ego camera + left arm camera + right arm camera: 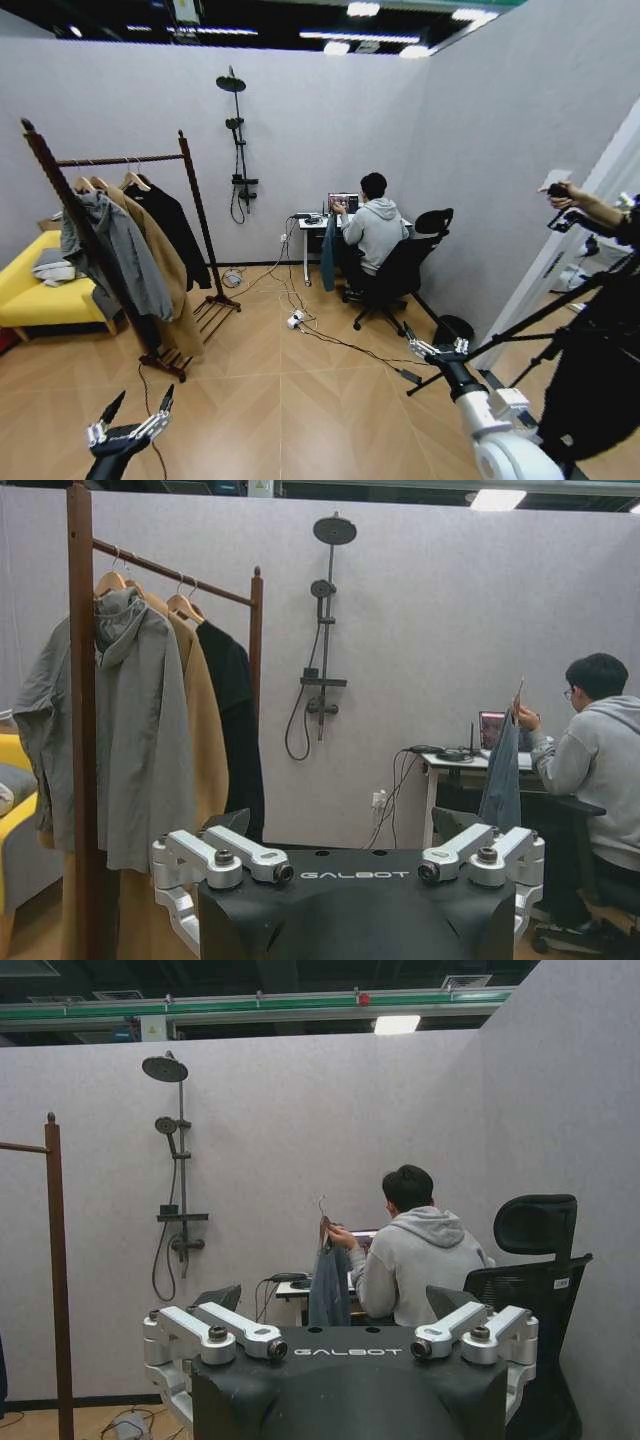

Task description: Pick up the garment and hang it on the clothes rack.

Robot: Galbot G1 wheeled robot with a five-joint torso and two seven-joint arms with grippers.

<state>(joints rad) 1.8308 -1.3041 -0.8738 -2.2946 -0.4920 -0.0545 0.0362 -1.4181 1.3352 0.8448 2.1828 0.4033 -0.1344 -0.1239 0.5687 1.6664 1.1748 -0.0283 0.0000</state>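
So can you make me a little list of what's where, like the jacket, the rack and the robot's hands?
garment: blue-green jacket on a hanger, held up by a seated person's hand beside the desk
clothes rack: wooden rack on the robot's left, already carrying a grey jacket, tan coat and black coat
left end effector: low, open, holding nothing
right end effector: low, open, holding nothing

The clothes rack (130, 240) stands at the left, before a sofa (30, 290), with three coats hanging on its crossbar. Far back right of it, a seated person (375, 230) at a desk (312, 222) holds the garment (328, 255) up beside the desk. A shower fixture (238, 150) hangs on the back wall between rack and desk.
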